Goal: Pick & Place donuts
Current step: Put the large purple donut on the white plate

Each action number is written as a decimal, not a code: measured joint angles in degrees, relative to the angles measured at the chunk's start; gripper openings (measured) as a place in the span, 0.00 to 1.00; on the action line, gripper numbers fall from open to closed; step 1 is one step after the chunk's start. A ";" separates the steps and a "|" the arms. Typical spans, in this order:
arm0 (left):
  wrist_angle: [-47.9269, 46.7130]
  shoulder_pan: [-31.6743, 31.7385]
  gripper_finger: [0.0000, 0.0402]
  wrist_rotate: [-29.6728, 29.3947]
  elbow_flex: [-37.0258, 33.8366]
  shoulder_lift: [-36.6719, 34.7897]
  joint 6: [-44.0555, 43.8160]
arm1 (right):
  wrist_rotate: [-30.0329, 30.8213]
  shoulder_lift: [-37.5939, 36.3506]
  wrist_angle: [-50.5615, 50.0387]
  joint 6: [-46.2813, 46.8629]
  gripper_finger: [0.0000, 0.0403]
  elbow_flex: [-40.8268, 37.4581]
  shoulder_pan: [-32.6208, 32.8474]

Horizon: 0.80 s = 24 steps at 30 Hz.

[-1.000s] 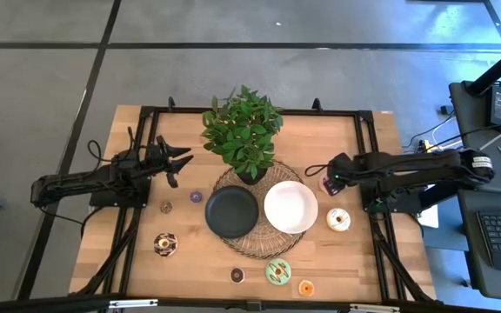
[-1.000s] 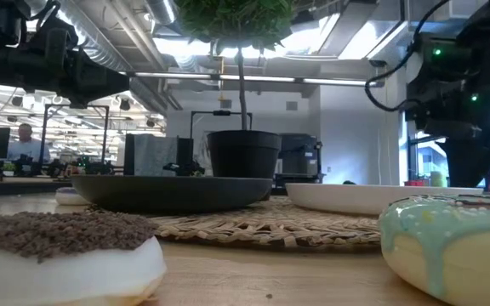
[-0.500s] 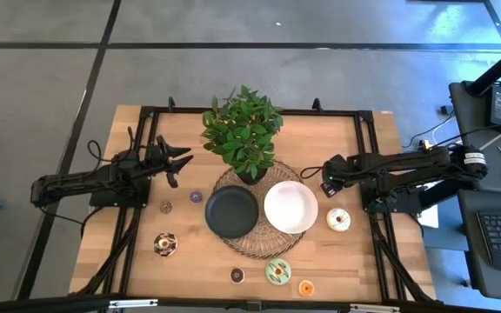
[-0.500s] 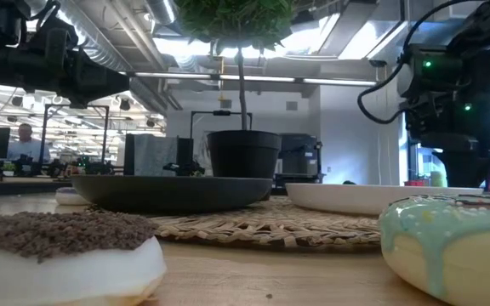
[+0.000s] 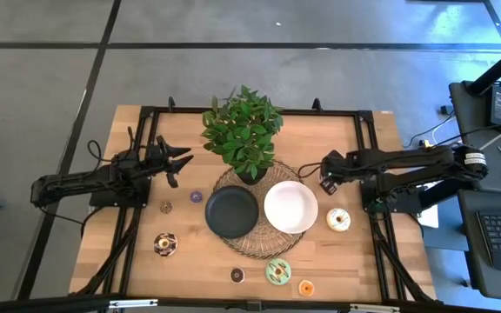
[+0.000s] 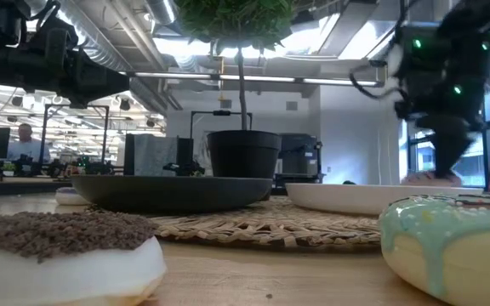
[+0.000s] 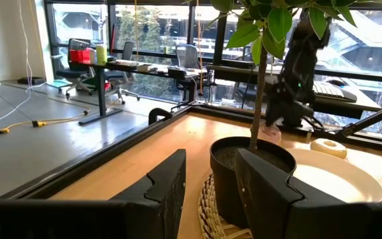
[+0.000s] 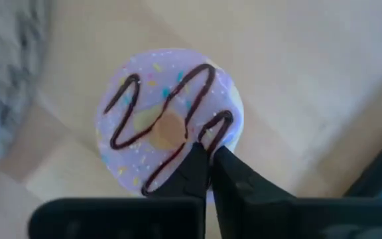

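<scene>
Here, your right gripper [image 8: 207,156], fingers pinched on the rim of the purple donut [image 8: 168,119], hangs just right of the white plate [image 5: 290,207], while the left gripper [image 5: 177,161] waits with fingers spread, far left.

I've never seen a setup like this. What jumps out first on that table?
A leafy potted plant stands at the table's middle back, with a black plate and a white plate side by side on a woven mat in front of it. Small iced donuts lie scattered around. The right gripper, beside the white plate, pinches the rim of a pale purple donut with dark zigzag icing.
</scene>
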 joint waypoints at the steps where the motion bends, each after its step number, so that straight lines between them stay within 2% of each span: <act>1: 0.00 0.00 0.32 -0.02 -0.01 0.01 0.00 | 0.16 0.02 -0.16 -0.06 0.04 1.50 0.00; 6: -0.01 0.00 0.32 0.00 0.01 0.01 0.00 | -0.46 0.44 1.74 -1.44 0.09 7.93 2.87; 12: 0.00 -0.02 0.32 0.00 -0.01 0.01 0.00 | -4.96 2.99 10.63 -1.36 0.05 9.56 8.74; 17: 0.00 -0.02 0.32 0.00 0.01 0.02 0.00 | -5.69 8.74 18.46 -1.36 0.05 9.31 12.05; 24: 0.00 -0.01 0.32 0.00 -0.01 0.00 0.00 | -6.42 17.34 21.08 -1.33 0.08 9.22 12.81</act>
